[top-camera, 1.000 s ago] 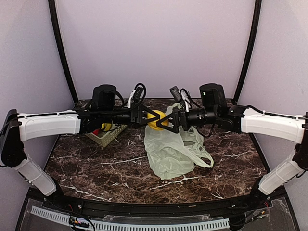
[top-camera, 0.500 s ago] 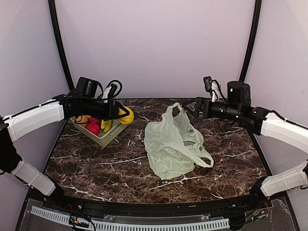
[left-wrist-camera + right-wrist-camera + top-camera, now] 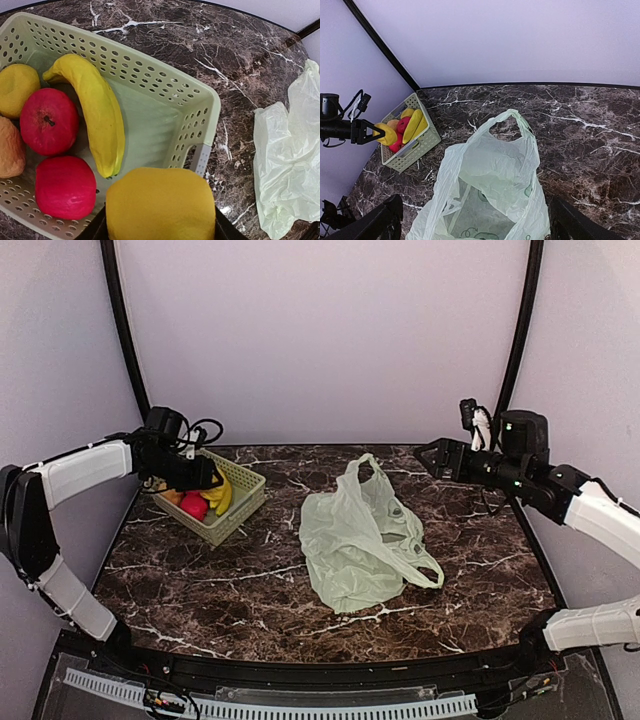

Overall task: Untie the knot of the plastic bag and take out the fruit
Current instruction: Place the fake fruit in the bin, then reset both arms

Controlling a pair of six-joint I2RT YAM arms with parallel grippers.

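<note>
The pale green plastic bag lies flat and open at mid-table, its loop handles apart; no knot shows. It also shows in the lower middle of the right wrist view and looks empty inside. My left gripper is shut on a yellow round fruit and holds it just above the near right corner of the basket. In the basket lie a banana, two red fruits, a yellow-green one and an orange one. My right gripper is open and empty, raised behind the bag's right side.
The perforated basket stands at the back left of the dark marble table. The booth's walls and black frame poles close the back and sides. The bag's edge shows at the right of the left wrist view.
My left gripper has carried the yellow fruit from above the bag leftward to over the basket. My right gripper has let go and drawn back to the right, empty.
</note>
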